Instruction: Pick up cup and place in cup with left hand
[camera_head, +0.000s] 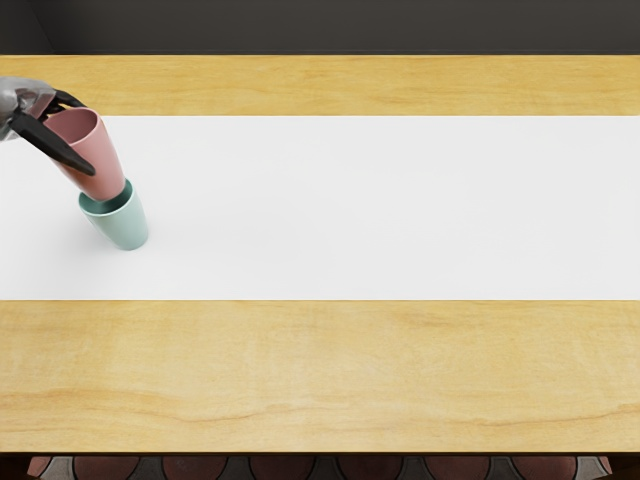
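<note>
Two cups in all — one pink cup (108, 162), one teal cup (126, 230) — and one left hand (28, 112). There is one table (320, 370), one white mat (380, 205), and a cut-off row of red tiles (282, 468) — six broad ones, plus a sliver at each end.
</note>
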